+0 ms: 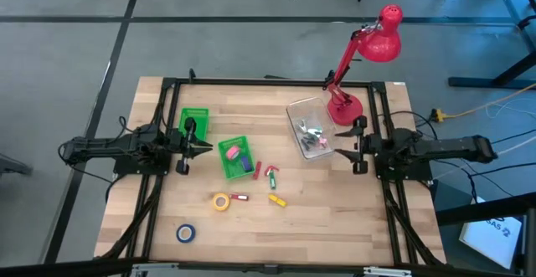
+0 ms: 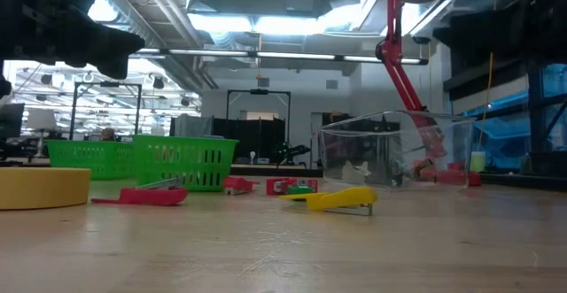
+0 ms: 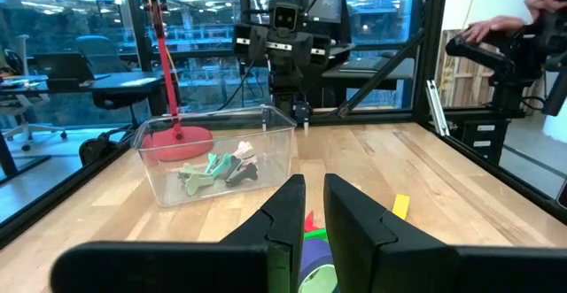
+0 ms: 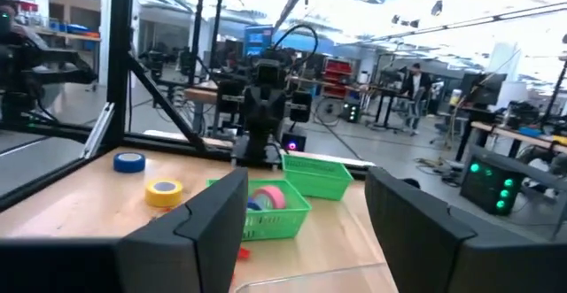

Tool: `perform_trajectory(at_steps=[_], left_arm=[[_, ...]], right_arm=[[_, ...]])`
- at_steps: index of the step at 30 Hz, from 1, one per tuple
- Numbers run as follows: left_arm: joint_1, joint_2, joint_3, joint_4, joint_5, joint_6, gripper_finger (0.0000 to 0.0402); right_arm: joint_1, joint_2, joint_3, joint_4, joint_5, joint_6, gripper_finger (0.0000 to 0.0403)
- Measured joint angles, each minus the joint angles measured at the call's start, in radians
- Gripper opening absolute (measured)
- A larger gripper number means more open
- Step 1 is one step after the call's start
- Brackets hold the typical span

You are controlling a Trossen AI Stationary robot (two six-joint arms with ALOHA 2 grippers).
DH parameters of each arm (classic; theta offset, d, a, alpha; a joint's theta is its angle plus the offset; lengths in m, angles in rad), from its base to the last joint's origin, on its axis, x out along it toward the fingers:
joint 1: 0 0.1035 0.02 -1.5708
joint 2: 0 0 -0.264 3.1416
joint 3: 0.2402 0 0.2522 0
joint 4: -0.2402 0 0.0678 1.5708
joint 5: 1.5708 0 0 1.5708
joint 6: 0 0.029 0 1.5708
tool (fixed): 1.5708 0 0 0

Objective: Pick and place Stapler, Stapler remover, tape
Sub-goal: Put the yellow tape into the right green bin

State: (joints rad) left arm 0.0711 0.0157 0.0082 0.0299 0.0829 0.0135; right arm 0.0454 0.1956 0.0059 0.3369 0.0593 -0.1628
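My left gripper [image 1: 203, 147] hovers shut beside a green bin [image 1: 236, 157] that holds a pink tape roll [image 1: 236, 153] and a blue thing. My right gripper [image 1: 343, 146] waits open by the clear box [image 1: 311, 128]; in the right wrist view its fingers stand wide apart [image 4: 306, 204]. A yellow tape roll [image 1: 221, 201] and a blue one [image 1: 186, 233] lie flat on the table. Beside the yellow roll lies a small red stapler-like tool [image 1: 239, 197]. A yellow tool [image 1: 276, 200] and a red-and-green one [image 1: 271, 175] lie near the middle.
A second green bin [image 1: 194, 122] sits behind the left gripper. The clear box holds several small clips. A red desk lamp [image 1: 360, 59] stands on its base at the table's far right corner. A black frame rims the table. A person's hand [image 3: 505, 27] shows beyond the table.
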Motion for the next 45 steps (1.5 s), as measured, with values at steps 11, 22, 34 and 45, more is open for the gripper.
perform_trajectory(at_steps=[11,22,34,45], left_arm=[[0.000,0.000,0.000,0.001,-0.001,0.000,0.0042],[0.000,0.000,0.000,0.000,-0.002,0.000,0.0042],[0.000,0.000,0.000,0.000,-0.003,0.000,0.0042],[0.000,0.000,0.000,0.000,-0.003,0.000,0.0042]], right_arm=[[-0.031,-0.194,0.001,-0.253,-0.006,0.036,0.0232],[-0.031,-0.194,0.000,-0.303,-0.029,0.191,0.0232],[-0.030,-0.189,0.000,-0.308,-0.086,0.130,0.0232],[-0.030,-0.189,0.000,-0.308,-0.086,0.129,0.0232]])
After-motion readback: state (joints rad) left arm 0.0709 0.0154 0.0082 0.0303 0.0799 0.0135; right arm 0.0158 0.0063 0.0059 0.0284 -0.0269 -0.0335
